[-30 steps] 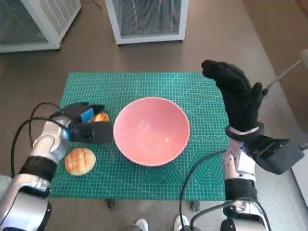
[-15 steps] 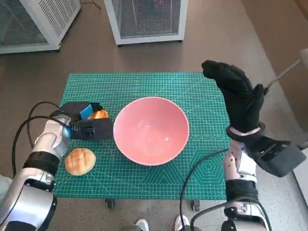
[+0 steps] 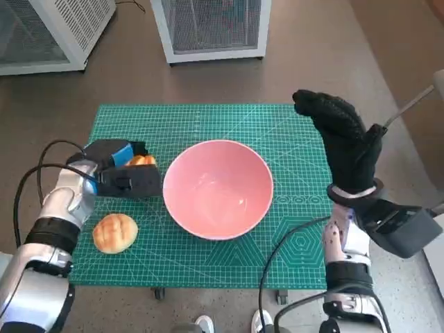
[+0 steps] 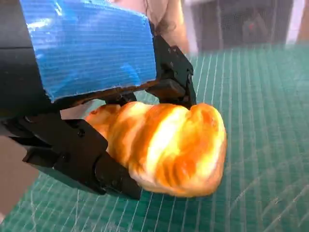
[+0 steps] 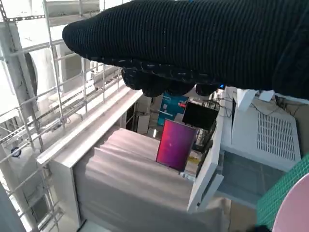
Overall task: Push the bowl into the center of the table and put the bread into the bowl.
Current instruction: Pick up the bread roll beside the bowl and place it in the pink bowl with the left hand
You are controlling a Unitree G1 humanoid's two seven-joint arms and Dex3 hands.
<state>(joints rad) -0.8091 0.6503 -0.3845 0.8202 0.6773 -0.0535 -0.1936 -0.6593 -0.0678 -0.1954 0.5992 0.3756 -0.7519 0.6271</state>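
round bun [image 3: 115,232]: one, loose on the green mat at the near left of the tabletop [image 3: 291,263]; not touched.
right hand [image 3: 343,142]: raised at the right edge, glove fingers extended, nothing held.
bowl [image 3: 218,187]: one, pink, empty, judged already about mid-tabletop; judged rigid and smooth, easily slid by a push at the rim.
left hand [image 3: 118,173]: fingers clamped on the twisted bread, just left of the bowl rim.
twisted bread [image 4: 164,145]: one, golden, gripped across its middle, lifted off the mat in the wrist view; judged light and soft, easily squashed, so a gentle hold at the thick middle suits.
count: two bread pieces, one bowl.
far floor: two white wire-front units [image 3: 211,28].
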